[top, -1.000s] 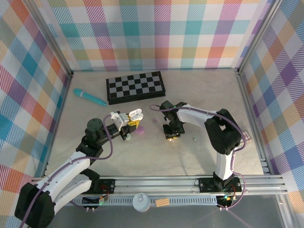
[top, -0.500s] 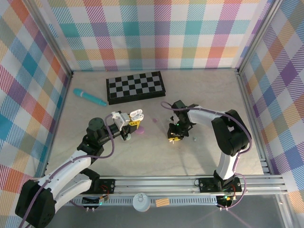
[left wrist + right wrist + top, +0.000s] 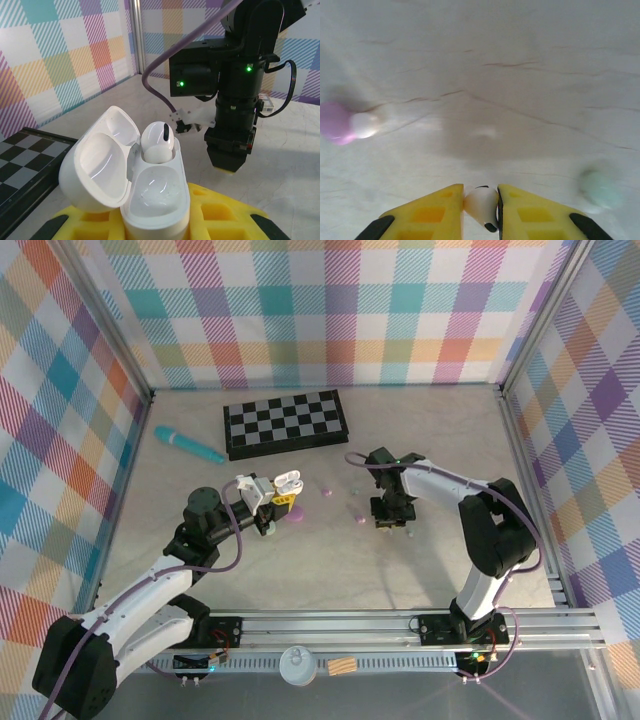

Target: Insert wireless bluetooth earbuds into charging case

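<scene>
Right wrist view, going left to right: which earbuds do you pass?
Pink earbud on the table → white earbud, pinched in the right gripper → green earbud, blurred, on the table.

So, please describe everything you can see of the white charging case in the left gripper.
The charging case is a rounded shell of glossy white plastic. It stands upright, clamped at its base between the yellow pads of the left gripper. Its hinged lid is swung open sideways. One white earbud sits in the far socket; the near socket is empty.
</scene>
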Robot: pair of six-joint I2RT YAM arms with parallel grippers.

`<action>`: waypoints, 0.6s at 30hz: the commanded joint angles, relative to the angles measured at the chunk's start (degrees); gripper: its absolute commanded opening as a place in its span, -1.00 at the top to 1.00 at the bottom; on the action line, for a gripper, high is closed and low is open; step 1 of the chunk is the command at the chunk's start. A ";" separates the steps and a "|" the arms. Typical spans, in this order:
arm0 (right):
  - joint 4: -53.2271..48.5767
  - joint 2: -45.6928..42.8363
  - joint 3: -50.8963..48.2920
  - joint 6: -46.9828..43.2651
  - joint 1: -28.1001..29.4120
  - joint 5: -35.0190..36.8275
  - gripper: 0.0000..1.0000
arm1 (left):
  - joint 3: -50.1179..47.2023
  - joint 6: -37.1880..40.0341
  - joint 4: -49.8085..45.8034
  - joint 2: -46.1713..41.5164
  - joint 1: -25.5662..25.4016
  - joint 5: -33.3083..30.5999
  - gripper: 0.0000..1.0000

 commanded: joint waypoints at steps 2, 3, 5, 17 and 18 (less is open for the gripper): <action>-7.81 3.17 2.97 -0.53 2.39 16.29 0.54 | 1.08 0.95 2.74 -0.41 0.40 1.44 0.97; -8.93 4.38 3.64 -0.25 3.16 18.37 0.54 | 1.08 0.97 2.66 -0.53 0.40 1.36 0.97; -9.80 5.79 4.49 0.46 4.44 20.88 0.53 | 1.08 0.97 2.36 -0.87 0.40 1.27 0.97; -13.10 11.17 7.47 5.11 12.13 26.09 0.41 | 1.08 1.15 1.44 -1.44 0.40 1.23 0.97; -13.69 11.42 7.78 5.88 12.98 26.03 0.41 | 1.17 1.16 1.56 -1.39 0.41 1.27 0.97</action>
